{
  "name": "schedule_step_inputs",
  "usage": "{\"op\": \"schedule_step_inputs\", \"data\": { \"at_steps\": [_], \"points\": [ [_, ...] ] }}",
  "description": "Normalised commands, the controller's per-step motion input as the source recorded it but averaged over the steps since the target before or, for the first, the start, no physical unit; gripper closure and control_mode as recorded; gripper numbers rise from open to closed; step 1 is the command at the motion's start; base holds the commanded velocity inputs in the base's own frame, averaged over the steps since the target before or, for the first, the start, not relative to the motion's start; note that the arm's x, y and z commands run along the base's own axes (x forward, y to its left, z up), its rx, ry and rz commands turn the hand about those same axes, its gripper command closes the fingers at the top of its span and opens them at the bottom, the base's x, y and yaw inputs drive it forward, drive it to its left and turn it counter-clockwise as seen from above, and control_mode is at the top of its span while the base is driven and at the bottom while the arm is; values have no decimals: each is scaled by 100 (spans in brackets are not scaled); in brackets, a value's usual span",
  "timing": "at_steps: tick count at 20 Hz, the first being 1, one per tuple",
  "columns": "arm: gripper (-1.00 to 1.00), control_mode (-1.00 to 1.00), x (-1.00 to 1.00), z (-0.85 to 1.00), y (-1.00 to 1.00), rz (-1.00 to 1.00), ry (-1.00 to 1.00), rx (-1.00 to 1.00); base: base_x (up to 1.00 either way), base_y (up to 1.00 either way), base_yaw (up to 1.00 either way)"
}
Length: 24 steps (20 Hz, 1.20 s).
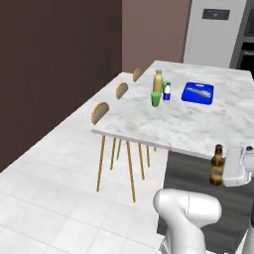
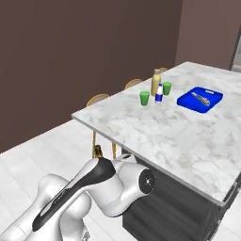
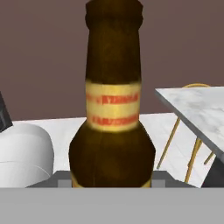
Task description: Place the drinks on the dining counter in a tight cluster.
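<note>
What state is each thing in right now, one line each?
beer bottle: upright, held off the counter.
gripper: shut on the beer bottle.
juice bottle: upright on the dining counter.
water bottle: upright beside the juice bottle.
green cups: upright.

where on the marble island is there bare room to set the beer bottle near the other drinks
Bare marble on the dining counter spreads from the near overhanging edge to the small green cup. It is crowded around the tall yellow juice bottle, blue-capped water bottle and blue tray.
</note>
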Motion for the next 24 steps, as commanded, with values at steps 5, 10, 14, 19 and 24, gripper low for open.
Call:
{"op": "schedule_step_inputs", "data": {
  "at_steps": [5,10,14,19,24],
  "points": [
    [100,100,0,0,0,0,0,0,81,19,-3],
    [100,100,0,0,0,0,0,0,65,16,-23],
    [100,100,0,0,0,0,0,0,49,26,-40],
    [100,100,0,0,0,0,0,0,53,31,-29],
    [100,100,0,0,0,0,0,0,63,30,-22]
  ]
}}
